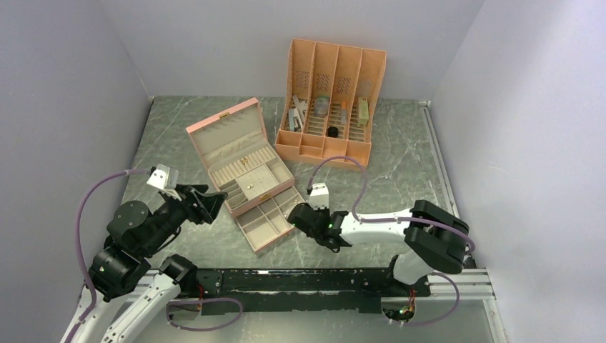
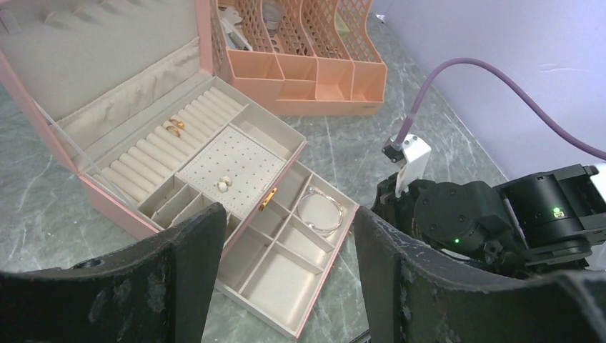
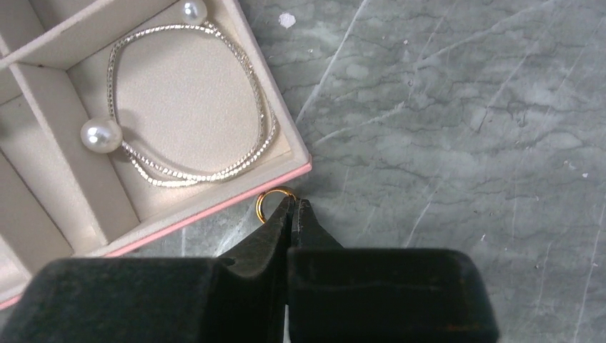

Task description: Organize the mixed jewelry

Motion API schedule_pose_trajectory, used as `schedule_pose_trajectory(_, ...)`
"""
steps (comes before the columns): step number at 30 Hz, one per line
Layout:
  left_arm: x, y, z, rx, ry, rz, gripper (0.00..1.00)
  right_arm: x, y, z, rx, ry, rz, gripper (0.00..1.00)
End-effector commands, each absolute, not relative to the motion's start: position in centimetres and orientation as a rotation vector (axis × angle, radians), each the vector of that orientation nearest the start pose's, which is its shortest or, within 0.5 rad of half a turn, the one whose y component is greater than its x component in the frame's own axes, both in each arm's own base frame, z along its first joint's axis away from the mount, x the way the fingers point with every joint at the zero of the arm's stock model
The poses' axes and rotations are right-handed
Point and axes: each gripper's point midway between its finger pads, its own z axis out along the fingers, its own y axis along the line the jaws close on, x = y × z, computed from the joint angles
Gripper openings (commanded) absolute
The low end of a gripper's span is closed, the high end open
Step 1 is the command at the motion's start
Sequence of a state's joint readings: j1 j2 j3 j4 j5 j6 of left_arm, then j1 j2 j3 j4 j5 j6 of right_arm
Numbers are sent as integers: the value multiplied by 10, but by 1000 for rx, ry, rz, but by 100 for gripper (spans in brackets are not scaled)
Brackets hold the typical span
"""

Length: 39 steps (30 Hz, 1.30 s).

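A tiny gold ring (image 3: pixel 260 205), light, stiff, slippery, is pinched by its thin rim in the clenched right claw (image 3: pixel 294 207), on the surface (image 3: pixel 464 143) beside the drawer (image 3: pixel 214 207); the left claw (image 2: pixel 289 236) is held released.

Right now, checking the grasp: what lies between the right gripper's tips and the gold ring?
Nothing: in the right wrist view the right gripper is shut directly on the gold ring.

- We note the pink jewelry box (image 1: pixel 227 130) open, its drawer (image 1: pixel 264 229) pulled out.
- We find the left gripper (image 1: pixel 216 204) just beside the box, the right gripper (image 1: pixel 296 213) beside the drawer.
- The orange organizer (image 1: pixel 336 64) stands behind.
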State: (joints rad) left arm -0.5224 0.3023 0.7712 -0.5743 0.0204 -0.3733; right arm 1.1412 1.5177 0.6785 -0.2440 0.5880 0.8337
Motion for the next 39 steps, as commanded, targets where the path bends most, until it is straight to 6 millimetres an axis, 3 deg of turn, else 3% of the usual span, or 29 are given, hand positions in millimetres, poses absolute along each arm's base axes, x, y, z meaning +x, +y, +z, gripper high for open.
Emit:
schedule_pose_trajectory(1, 166, -118, 291, 159, 1713, -689, 71, 156, 215, -13, -260, 2516, 7, 0)
schedule_pose_trajectory(7, 165, -124, 290, 178, 1734, -711, 71, 143, 221, 10, -255, 2497, 129, 0)
schedule_pose_trajectory(17, 165, -142, 281, 188, 1803, -808, 71, 141, 241, 67, -240, 2411, 367, 0)
schedule_pose_trajectory(23, 159, -164, 269, 220, 1878, -942, 70, 149, 269, 123, -250, 2281, 544, 0)
schedule_pose_trajectory(28, 155, -180, 246, 237, 1993, -1027, 67, 158, 290, 165, -265, 2160, 644, 0)
schedule_pose_trajectory(39, 134, -220, 234, 189, 2039, -1442, 64, 153, 335, 209, -306, 2030, 847, 0)
